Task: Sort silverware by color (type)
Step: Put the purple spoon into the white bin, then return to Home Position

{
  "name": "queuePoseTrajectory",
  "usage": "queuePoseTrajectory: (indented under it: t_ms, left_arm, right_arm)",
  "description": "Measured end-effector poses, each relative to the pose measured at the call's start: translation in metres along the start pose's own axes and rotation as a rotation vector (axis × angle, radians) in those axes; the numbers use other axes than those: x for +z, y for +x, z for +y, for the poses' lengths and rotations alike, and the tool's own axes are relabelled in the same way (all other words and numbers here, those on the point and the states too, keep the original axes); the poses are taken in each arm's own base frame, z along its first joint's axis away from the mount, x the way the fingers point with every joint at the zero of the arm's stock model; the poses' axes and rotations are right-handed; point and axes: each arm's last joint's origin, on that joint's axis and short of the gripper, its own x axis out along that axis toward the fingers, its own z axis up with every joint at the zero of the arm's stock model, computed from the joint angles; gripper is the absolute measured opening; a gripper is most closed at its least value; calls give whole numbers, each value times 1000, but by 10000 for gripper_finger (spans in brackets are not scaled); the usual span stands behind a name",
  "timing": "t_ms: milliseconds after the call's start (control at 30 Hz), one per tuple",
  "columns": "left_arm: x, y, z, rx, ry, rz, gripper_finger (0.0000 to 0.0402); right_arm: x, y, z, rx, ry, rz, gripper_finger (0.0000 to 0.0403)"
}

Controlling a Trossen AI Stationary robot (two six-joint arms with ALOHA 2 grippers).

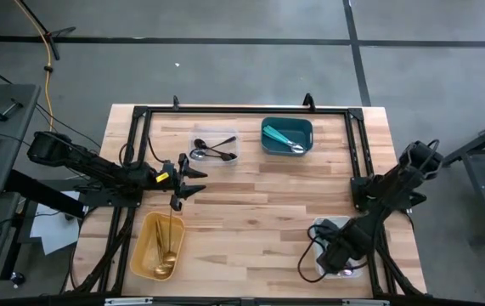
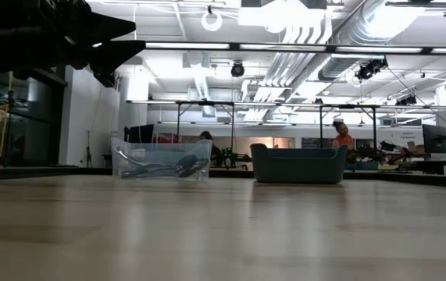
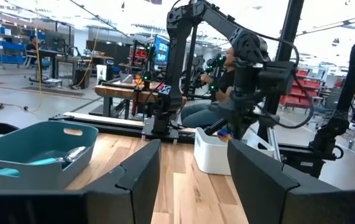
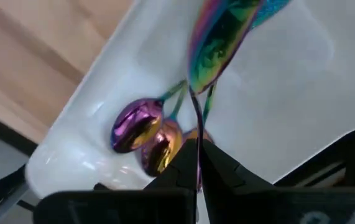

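Silverware sorted into four containers on wooden table (image 1: 250, 212). Gold pieces (image 1: 167, 246) lying lengthwise in yellow bin (image 1: 144, 255) near front left corner. Black pieces (image 1: 214, 150) in clear bin (image 1: 198, 136) at far side, left of centre; same bin visible across table in low view (image 2: 160, 160), dark utensils inside. Teal-handled pieces (image 1: 286, 139) in teal bin (image 1: 301, 127) just right of clear bin, also at far side; seen again in left wrist view (image 3: 59, 155) with silver head toward open side. Iridescent pink-purple spoons (image 4: 143, 127) in white bin (image 4: 276, 106) near front right corner, bowls resting together against one wall, handles crossing upward. Left gripper (image 1: 183, 178) held above bare table between clear bin and yellow bin, fingers (image 3: 137, 177) spread apart, nothing between them, pointing toward right side of table. Right gripper (image 4: 197, 163) down inside white bin, fingertips pinched together with no gap, thin dark stem of one iridescent handle running into closed tips; firm grasp versus mere contact not resolvable from wrist view. In high view right arm (image 1: 378, 208) covering most of white bin, only rim showing. People seated at benches in room beyond table, small and indistinct. Black frame rails (image 1: 242, 110) bordering far edge and both sides of table.
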Motion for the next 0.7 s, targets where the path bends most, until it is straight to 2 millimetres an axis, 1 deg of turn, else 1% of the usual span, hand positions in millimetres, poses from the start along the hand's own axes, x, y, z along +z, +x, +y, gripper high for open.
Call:
queuePoseTrajectory:
  t_ms: [167,367,533,700]
  left_arm:
    - [0,0,0,0,-8,0,179]
    - [-1,0,0,1,-24,7,179]
    - [-1,0,0,1,-24,8,179]
    - [-1,0,0,1,-25,8,179]
  right_arm:
    - [7,12,-7,-29,31,57,3]
    - [19,13,-9,-32,18,87,33]
    - [32,11,-5,24,-6,109,77]
    - [38,7,-5,57,-53,195,141]
